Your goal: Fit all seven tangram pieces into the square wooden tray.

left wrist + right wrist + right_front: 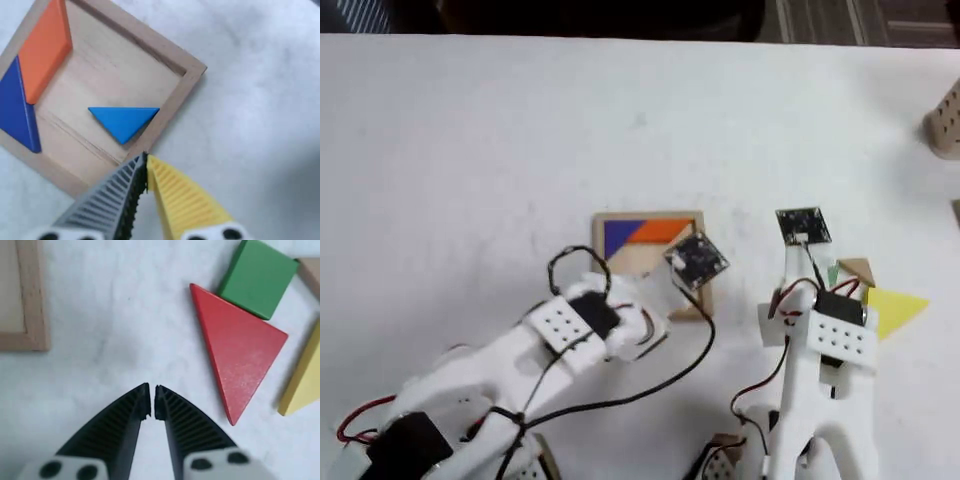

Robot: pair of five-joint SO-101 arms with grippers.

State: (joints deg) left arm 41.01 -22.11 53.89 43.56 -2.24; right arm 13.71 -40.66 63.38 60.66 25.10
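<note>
Tray (172, 107), mid-table, holds three pieces: dark blue triangle (17, 107), orange piece (45, 50), light blue triangle (122, 120). Left gripper (146, 167) hangs over its near rim, fingers together, empty. Right gripper (152, 400), likewise closed, sits left of four loose pieces: red triangle (237, 352), green square (257, 277), tan piece (311, 272), yellow triangle (302, 380).

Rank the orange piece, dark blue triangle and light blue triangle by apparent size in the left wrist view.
1. orange piece and dark blue triangle: both run past the picture's edge, so I won't rank them against each other.
2. light blue triangle: fully visible, clearly smallest.
</note>
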